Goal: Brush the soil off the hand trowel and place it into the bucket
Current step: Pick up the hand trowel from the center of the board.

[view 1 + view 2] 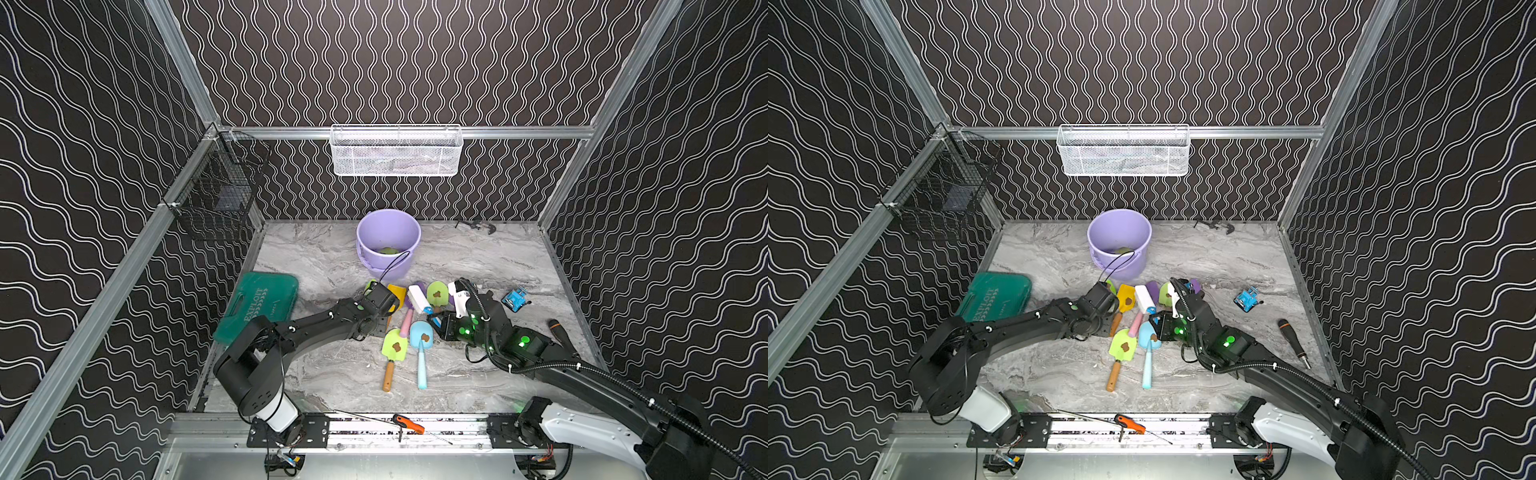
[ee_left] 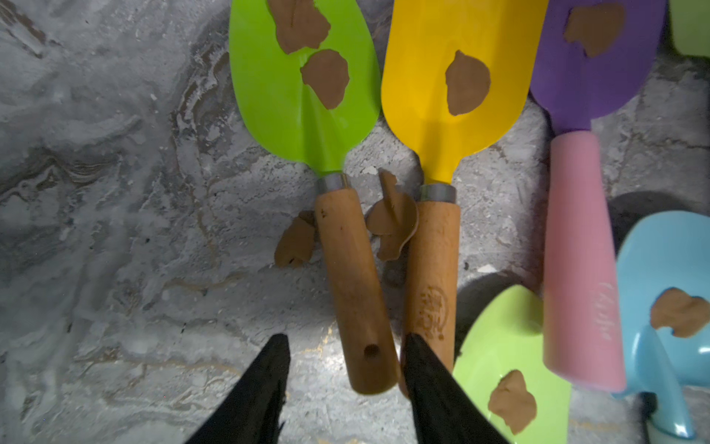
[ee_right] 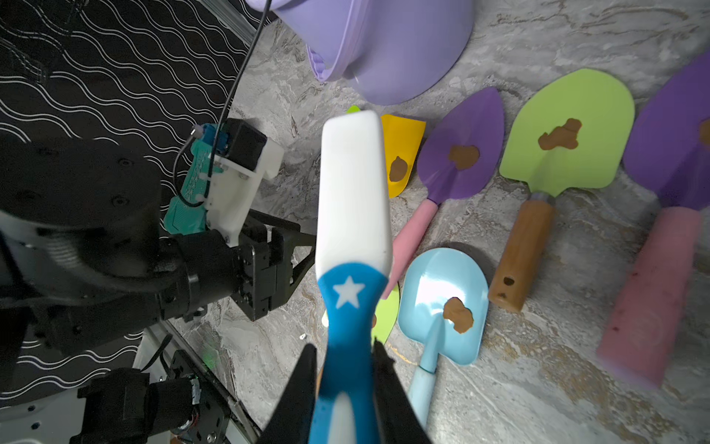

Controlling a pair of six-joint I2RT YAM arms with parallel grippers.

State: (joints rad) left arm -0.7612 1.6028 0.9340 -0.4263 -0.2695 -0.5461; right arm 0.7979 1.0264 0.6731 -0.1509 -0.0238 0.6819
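Two right fingers [image 3: 297, 388] grip brush [image 3: 353, 184] (left fingers [image 2: 265, 380] apart).

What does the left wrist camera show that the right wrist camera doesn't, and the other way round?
Only the left wrist view shows loose brown soil clumps lying on the grey marble table, and most of the bright green trowel with a wooden handle, with the left gripper open astride that handle.
Only the right wrist view shows the lilac plastic bucket and the right gripper shut on a white-and-blue brush.
Both show the yellow trowel blade, the purple trowel with a pink handle and the light blue scoop, each carrying soil.
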